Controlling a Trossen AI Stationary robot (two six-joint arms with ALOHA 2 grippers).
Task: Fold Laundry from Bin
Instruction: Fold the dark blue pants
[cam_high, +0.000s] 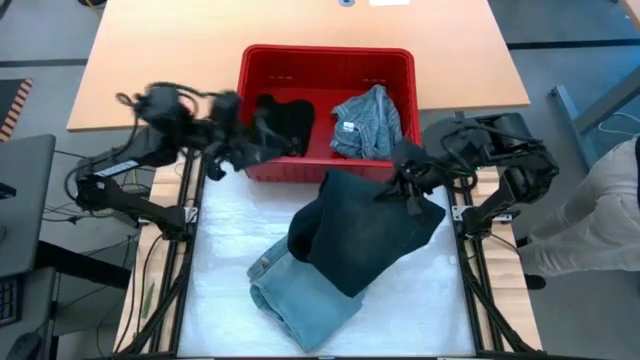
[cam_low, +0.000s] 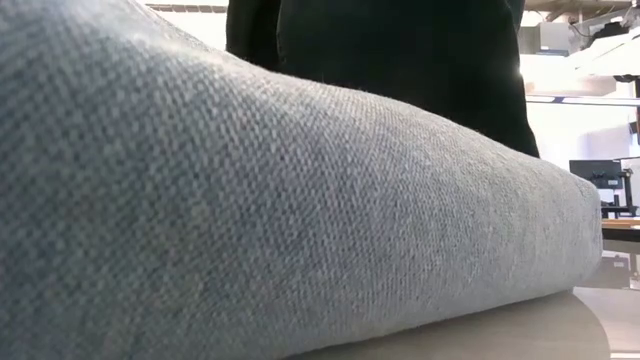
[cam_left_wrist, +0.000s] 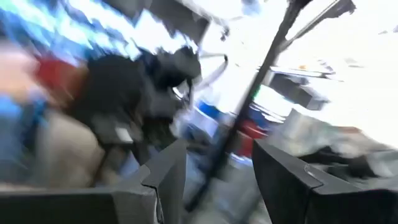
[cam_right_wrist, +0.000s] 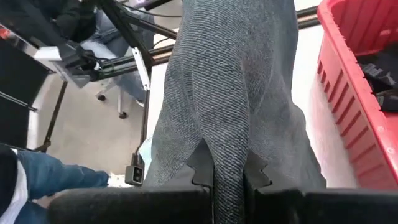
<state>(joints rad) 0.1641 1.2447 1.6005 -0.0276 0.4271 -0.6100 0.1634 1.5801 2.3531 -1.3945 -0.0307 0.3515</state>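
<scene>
On the white mat in front of the red bin (cam_high: 325, 60), a dark garment (cam_high: 365, 235) hangs pinched in the right gripper (cam_high: 412, 195).

It drapes over the light denim piece (cam_high: 300, 300), apparently lifted by one edge so it can be spread for folding; the jaws are clamped on its cloth. A black item (cam_high: 285, 120) and a blue-grey one (cam_high: 368, 122) remain in the bin. The left gripper (cam_high: 232, 140) hovers blurred at the bin's near-left rim, fingers parted, holding nothing.

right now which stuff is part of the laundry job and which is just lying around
Job: red bin; black garment and striped garment in it; dark garment pinched by right gripper; denim garment on the mat.

Lying about: wooden table; a person's trouser legs at the edge.
</scene>
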